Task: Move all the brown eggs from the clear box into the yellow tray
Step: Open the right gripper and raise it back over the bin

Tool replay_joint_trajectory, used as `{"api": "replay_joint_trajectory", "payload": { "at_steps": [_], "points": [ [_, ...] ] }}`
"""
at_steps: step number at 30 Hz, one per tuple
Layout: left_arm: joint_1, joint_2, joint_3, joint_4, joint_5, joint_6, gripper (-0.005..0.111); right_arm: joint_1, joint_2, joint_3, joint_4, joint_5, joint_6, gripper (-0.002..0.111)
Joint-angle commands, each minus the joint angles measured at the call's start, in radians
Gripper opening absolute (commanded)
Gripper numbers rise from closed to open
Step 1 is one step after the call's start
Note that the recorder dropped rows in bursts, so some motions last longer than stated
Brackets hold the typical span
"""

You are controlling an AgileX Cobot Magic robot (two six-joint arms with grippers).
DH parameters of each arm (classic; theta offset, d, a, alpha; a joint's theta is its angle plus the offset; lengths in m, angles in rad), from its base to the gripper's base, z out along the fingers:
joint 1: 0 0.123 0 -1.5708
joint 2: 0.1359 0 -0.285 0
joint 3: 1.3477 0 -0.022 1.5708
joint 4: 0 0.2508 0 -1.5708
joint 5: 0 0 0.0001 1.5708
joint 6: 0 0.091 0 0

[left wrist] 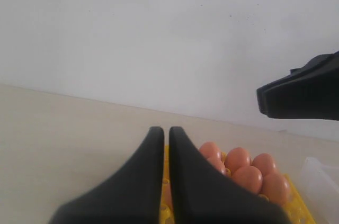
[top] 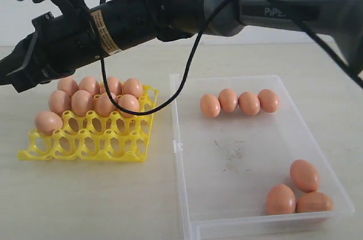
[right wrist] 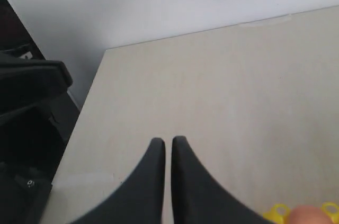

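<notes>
The yellow tray [top: 85,143] lies on the left of the table with several brown eggs [top: 93,101] filling its back cups and one egg [top: 48,122] at its left edge. The clear box [top: 187,194] to its right holds a row of eggs [top: 238,101] at the back and three eggs [top: 300,192] at the front right. My right gripper [top: 7,75] [right wrist: 168,140] reaches across above the tray's left side, shut and holding nothing. My left gripper [left wrist: 166,128] is shut, holding nothing, and points at the tray's eggs [left wrist: 238,160]; the exterior view does not show it.
The right arm [top: 187,1] and its black cable [top: 181,81] span the scene above the tray and the box's back left corner. In the left wrist view the right gripper's tip [left wrist: 302,94] hangs above the tray. The table edge [right wrist: 87,102] lies beyond the tray.
</notes>
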Motion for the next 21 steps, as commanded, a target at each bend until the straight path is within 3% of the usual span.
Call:
{"api": "replay_joint_trajectory", "payload": {
  "at_steps": [1, 8, 17, 21],
  "points": [
    [-0.006, 0.004, -0.004, -0.001, -0.006, -0.001, 0.004, -0.010, -0.102, 0.107, -0.013, 0.082, -0.026, 0.000],
    [-0.006, 0.004, -0.004, -0.001, -0.006, -0.001, 0.004, -0.055, -0.268, 0.333, -0.013, 0.425, -0.047, 0.000],
    [-0.006, 0.004, -0.004, -0.001, -0.006, -0.001, 0.004, -0.066, -0.479, 0.689, -0.013, 1.169, -0.174, 0.000],
    [-0.006, 0.004, -0.004, -0.001, -0.006, -0.001, 0.004, -0.066, -0.531, 0.762, 0.234, 1.388, -0.404, 0.000]
  ]
}}
